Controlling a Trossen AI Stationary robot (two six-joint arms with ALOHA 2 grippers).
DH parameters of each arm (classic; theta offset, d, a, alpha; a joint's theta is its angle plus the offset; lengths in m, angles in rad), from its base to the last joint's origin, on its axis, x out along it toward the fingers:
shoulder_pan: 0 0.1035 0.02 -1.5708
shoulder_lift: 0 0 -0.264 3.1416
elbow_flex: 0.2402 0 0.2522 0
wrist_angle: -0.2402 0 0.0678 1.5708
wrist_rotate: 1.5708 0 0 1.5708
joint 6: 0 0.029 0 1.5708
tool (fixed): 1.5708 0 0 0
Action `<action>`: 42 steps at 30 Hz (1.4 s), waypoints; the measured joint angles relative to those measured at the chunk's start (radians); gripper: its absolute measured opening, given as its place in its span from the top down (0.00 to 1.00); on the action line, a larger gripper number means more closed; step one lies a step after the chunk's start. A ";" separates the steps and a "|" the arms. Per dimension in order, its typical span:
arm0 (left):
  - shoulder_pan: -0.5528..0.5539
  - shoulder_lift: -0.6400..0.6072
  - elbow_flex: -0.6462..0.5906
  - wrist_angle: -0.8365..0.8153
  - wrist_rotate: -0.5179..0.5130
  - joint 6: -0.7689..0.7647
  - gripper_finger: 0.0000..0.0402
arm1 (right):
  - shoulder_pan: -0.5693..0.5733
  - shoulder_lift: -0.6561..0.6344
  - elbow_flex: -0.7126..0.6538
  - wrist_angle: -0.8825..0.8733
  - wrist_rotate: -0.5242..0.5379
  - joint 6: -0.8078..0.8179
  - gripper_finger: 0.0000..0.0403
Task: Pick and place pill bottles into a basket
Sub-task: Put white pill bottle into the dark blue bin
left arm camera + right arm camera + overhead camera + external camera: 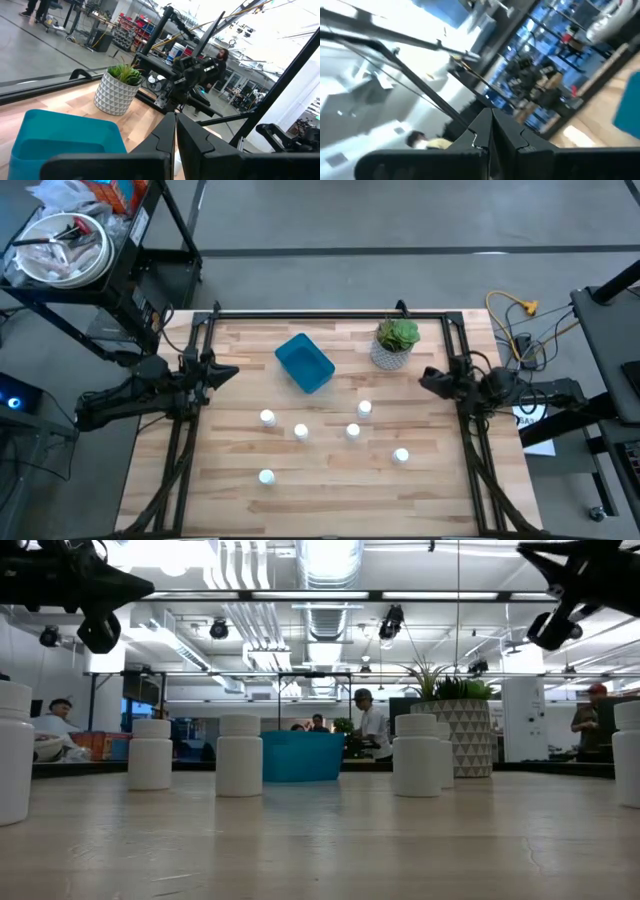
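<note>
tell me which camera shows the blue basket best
The high view: the whole basket shows from above, empty, lying askew beside the plant pot. The low view shows only its side wall, partly behind a pill bottle. The left wrist view shows one end; the right wrist view, a blue sliver.

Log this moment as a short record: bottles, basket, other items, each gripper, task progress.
bottles: six white pill bottles standing upright, scattered on the table, none in the basket
basket: blue basket, empty, at the table's far middle, turned at an angle
other item: potted plant, to the right of the basket
left gripper: left gripper, shut, raised at the table's left edge, holding nothing
right gripper: right gripper, shut, raised at the right edge, holding nothing
progress: no bottle placed yet
</note>
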State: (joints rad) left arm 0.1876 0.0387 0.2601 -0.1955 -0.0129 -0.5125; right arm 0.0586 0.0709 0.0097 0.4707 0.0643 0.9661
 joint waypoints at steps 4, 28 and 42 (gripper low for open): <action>0.000 0.000 0.000 0.000 0.000 0.000 1.00 | 0.000 0.027 0.005 0.136 0.017 0.026 0.98; 0.000 0.000 0.000 0.000 0.000 0.000 1.00 | 0.003 1.131 1.016 -1.080 -0.055 0.011 0.65; 0.000 0.000 0.000 0.005 0.000 -0.005 1.00 | 0.005 1.560 1.431 -1.562 -0.061 0.065 0.48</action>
State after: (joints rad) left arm 0.1879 0.0391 0.2604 -0.1909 -0.0131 -0.5175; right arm 0.0631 1.6311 1.4404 -1.0909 0.0029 1.0311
